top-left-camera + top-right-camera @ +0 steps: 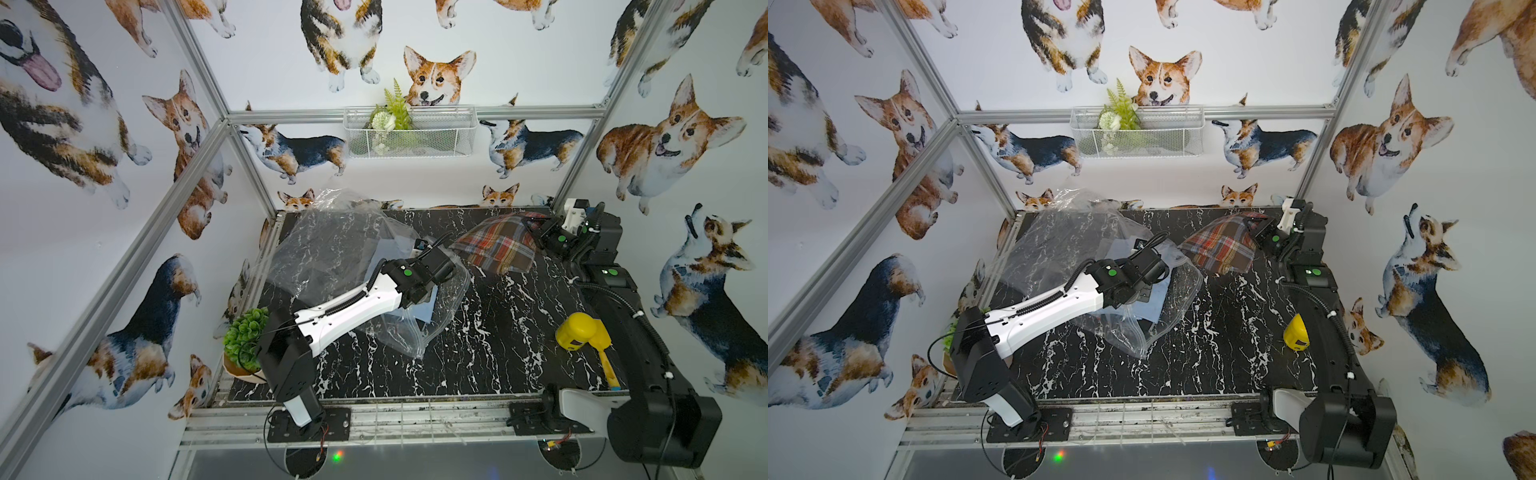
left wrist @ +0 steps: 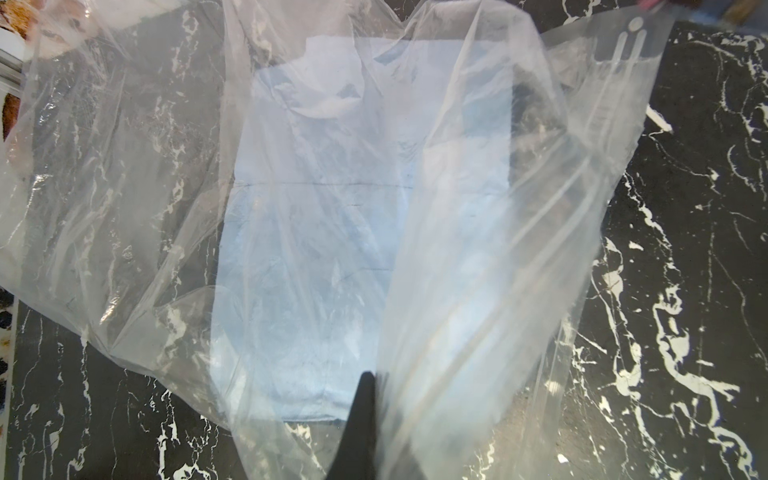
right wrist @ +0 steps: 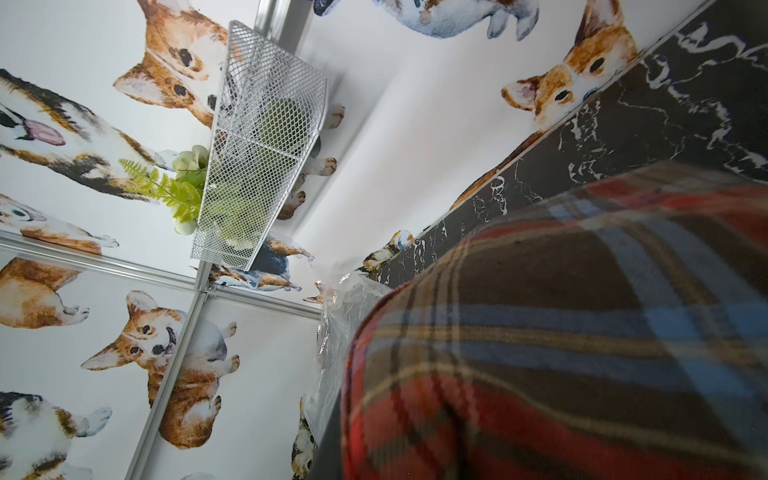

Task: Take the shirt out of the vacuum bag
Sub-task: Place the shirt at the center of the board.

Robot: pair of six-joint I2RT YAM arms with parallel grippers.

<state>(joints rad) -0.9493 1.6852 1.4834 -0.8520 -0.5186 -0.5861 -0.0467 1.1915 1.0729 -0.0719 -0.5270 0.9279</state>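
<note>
The vacuum bag (image 1: 332, 249) is being shown spread and crumpled over the black marble table (image 1: 478, 353), with its far end bunched up towards the back wall. In both top views it is being crossed by the left arm. The left gripper (image 1: 417, 293) is being held closed on the bag's film near the zip-seal edge. In the left wrist view one dark finger (image 2: 365, 415) is being shown with the bag's clear film (image 2: 498, 208) draped from it, and the second finger is being hidden by that film. A pale blue sheet (image 2: 332, 249) is being seen lying flat inside the bag, under the lifted layer.

The shirt (image 1: 498, 245), a red, brown and blue plaid, is being seen outside the bag, just beside its zip-seal edge on the right arm's side, with no film over it. Whether cloth and bag are touching cannot be told. One corner is being gripped by the right gripper (image 1: 536, 227), jaws shut on the cloth. That corner is being held raised while the rest is being borne by the table. In the right wrist view the plaid (image 3: 561, 332) is being shown filling the near field, with a scrap of the bag (image 3: 332, 332) beyond it.

A yellow plastic tool (image 1: 579, 330) is being seen well apart from the bag on the right arm's side, a potted plant (image 1: 245, 336) near the bag's left edge, and a wire basket (image 1: 409, 133) high on the wall behind the bag
</note>
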